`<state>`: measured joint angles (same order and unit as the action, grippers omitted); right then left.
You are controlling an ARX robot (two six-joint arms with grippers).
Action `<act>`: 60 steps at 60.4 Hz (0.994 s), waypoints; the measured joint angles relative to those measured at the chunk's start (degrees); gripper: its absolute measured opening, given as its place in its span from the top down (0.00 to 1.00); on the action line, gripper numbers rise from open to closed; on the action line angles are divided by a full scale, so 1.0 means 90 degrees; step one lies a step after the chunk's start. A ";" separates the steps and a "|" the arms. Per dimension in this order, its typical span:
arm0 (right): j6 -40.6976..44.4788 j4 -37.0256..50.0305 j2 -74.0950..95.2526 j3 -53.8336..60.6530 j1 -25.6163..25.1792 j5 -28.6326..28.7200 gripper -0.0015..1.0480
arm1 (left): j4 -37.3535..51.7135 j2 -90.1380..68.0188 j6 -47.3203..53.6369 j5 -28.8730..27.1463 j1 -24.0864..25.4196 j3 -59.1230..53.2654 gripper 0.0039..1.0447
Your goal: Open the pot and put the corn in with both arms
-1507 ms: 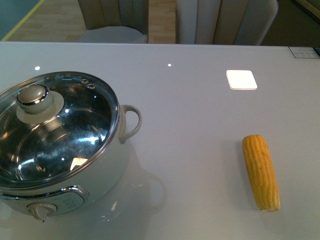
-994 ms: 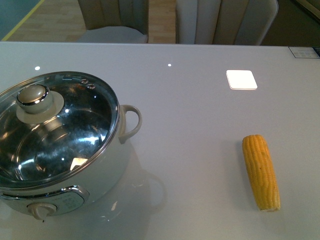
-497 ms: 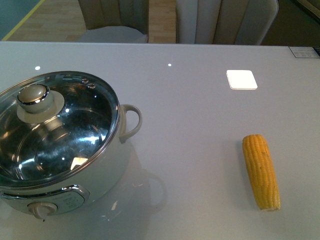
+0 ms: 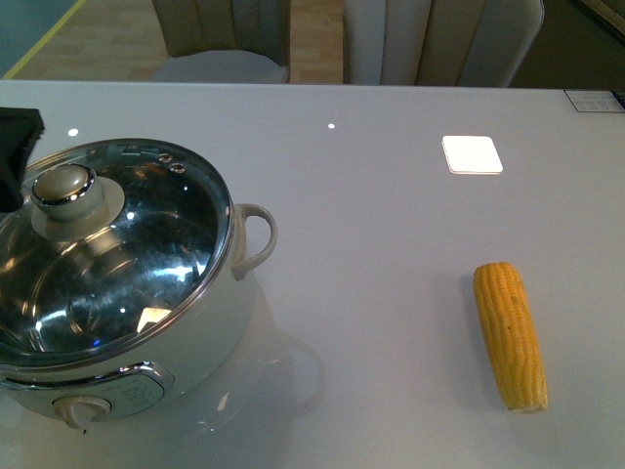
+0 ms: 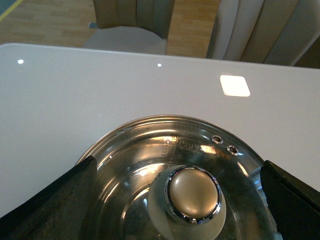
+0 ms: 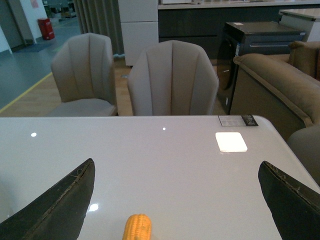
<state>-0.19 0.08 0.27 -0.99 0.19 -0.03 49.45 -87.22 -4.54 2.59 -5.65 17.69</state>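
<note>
The white pot point(image 4: 210, 332) stands at the table's front left, its glass lid point(image 4: 146, 244) on it with the cream knob point(image 4: 64, 191) on top. A black part of my left gripper point(image 4: 15, 147) shows at the left edge, just behind the knob. In the left wrist view that gripper point(image 5: 178, 167) is open, and the knob point(image 5: 193, 194) sits between its wide-apart fingers point(image 5: 55, 205) without touching them. The yellow corn point(image 4: 510, 334) lies at the front right. My right gripper point(image 6: 176, 167) hangs open above the table, with the corn's tip point(image 6: 137, 227) below it.
A flat white square point(image 4: 472, 154) lies on the table at the back right. The pot's loop handle point(image 4: 256, 239) points toward the middle of the table. Two chairs point(image 6: 171, 80) stand behind the far edge. A label point(image 4: 592, 102) sits at the far right corner.
A black part of my left gripper has come into the front view at the left edge, close to the lid's knob. Pot and corn have not moved.
</note>
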 joint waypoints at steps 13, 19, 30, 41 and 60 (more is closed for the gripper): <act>0.0000 0.0000 0.0000 0.0000 0.0000 0.0002 0.08 | 0.0736 -0.1404 0.0338 0.0180 -0.0080 0.0474 0.07; 0.0000 0.0000 0.0000 0.0000 0.0000 0.0002 0.08 | 0.0843 -0.1717 0.0372 0.0211 -0.0138 0.0617 0.07; 0.0000 0.0000 0.0000 0.0000 0.0000 0.0002 0.08 | 0.1013 -0.2319 0.0374 0.0143 -0.0194 0.0784 0.07; 0.0000 0.0000 0.0000 0.0000 0.0000 0.0002 0.08 | 0.1054 -0.2633 0.0362 0.0080 -0.0236 0.0879 0.07; 0.0000 0.0000 0.0000 0.0000 0.0000 0.0002 0.08 | 0.0979 -0.2691 0.0423 0.0036 -0.0306 0.0959 0.08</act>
<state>-0.19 0.08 0.27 -0.99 0.19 -0.01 58.26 -111.44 -0.73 2.92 -8.40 26.33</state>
